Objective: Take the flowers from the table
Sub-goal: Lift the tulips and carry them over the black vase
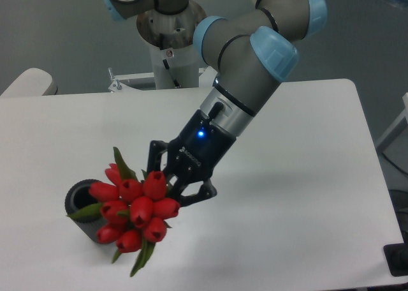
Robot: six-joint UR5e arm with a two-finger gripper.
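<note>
The black two-finger gripper (167,187) is pinching the bunch of red tulips with green leaves (135,209) by its hidden stems, so the blooms are fanning outward, just beside the black cylinder (82,201), seemingly above the white table (299,195).

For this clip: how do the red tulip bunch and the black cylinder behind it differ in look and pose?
The flowers are bright red with green leaves, a lumpy cluster of many heads; the black cylinder is one dark, finely ribbed, plain shape. The flowers are right at the claw, whose fingers reach into the bunch; the cylinder stands apart from the claw. The flowers cover much of the cylinder from this view. Both are at the near left of the table.
</note>
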